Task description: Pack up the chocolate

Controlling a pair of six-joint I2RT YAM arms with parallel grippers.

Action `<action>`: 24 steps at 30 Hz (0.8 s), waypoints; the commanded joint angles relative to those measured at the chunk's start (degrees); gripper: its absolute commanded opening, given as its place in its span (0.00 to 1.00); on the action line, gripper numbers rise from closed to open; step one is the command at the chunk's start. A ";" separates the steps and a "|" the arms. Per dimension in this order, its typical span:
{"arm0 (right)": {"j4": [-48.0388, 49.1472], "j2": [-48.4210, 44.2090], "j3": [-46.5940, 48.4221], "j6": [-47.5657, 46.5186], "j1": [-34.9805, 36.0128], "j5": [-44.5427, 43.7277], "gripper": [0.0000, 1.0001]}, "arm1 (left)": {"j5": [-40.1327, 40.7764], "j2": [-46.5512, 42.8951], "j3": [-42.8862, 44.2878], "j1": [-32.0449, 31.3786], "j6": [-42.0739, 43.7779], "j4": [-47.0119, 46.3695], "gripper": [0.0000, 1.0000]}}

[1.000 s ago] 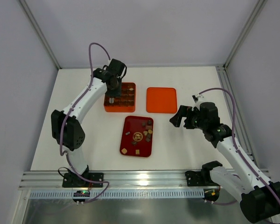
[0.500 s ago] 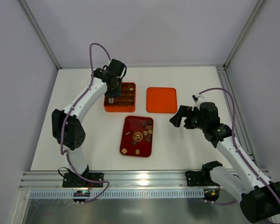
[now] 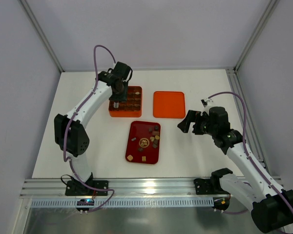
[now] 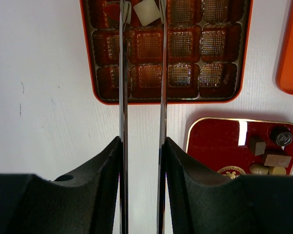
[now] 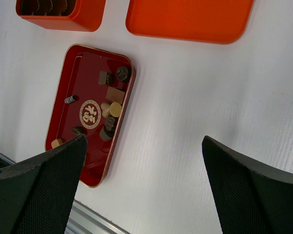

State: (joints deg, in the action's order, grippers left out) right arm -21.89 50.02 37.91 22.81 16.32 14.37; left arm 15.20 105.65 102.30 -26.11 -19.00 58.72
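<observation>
Several small chocolates [image 3: 154,136], dark brown, tan and cream, lie loose in the dark red tray [image 3: 136,130]; they also show in the right wrist view [image 5: 112,105]. My left gripper [image 3: 116,103] hangs over the left side of the orange grid box [image 3: 136,89]. In the left wrist view its thin fingers [image 4: 142,9] stand narrowly parted around a cream square chocolate [image 4: 146,12]. The piece lies tilted in a middle-row cell of the box [image 4: 185,101]. My right gripper [image 3: 188,122] is wide open and empty [image 5: 144,141], above bare table right of the tray [image 5: 88,73].
A flat orange lid [image 3: 168,105] lies right of the box, behind the right gripper; it shows in the right wrist view [image 5: 185,19]. The metal rail at the table's near edge [image 3: 151,187] runs in front of the tray. Grey walls enclose the table.
</observation>
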 commanded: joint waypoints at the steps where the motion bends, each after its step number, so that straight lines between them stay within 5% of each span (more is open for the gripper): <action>1: 1.76 -0.63 0.15 -0.48 0.30 0.31 1.00 | 0.44 -0.44 0.18 0.36 0.72 -0.36 0.39; 13: 2.38 -0.19 0.06 -0.22 0.21 0.31 1.00 | 0.18 -6.94 -0.26 -3.15 0.02 2.36 0.39; 24: 2.03 -0.71 -0.20 -0.04 0.30 -0.48 1.00 | -2.36 -20.81 -14.92 -13.26 -5.07 2.28 0.39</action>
State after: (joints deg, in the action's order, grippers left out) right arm -21.87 50.02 37.91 22.83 16.32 14.31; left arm 14.41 88.71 90.48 -37.54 -21.65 61.30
